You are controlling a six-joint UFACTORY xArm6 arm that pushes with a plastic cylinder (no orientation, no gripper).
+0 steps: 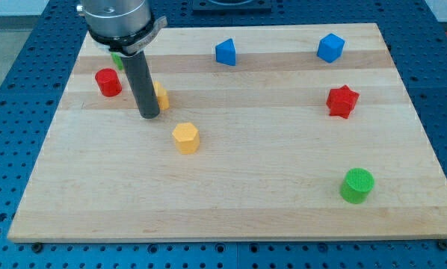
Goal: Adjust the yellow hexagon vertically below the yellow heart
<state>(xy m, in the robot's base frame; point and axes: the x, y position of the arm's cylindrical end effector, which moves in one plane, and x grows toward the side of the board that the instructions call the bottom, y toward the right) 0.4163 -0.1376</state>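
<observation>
The bench [231, 202] is a pale wooden board on a blue perforated base [7, 112]. The arm [119, 19] comes down from the view's top left and ends in a dark rod; there is no gripper, so there is no width or hold to tell.

My tip [149, 116] rests on the board, touching or just beside the left of the yellow heart [161, 96], which the rod partly hides. The yellow hexagon [185, 138] lies near, below and right of the heart and of my tip, apart from both.

A red cylinder [108, 82] sits left of the rod, with a green block [116, 58] mostly hidden behind it.

Well apart: a green cylinder [356, 185] at lower right, a red star [341, 101] at right, and a blue block [330, 48] and a blue pyramid-like block [225, 52] along the top.
</observation>
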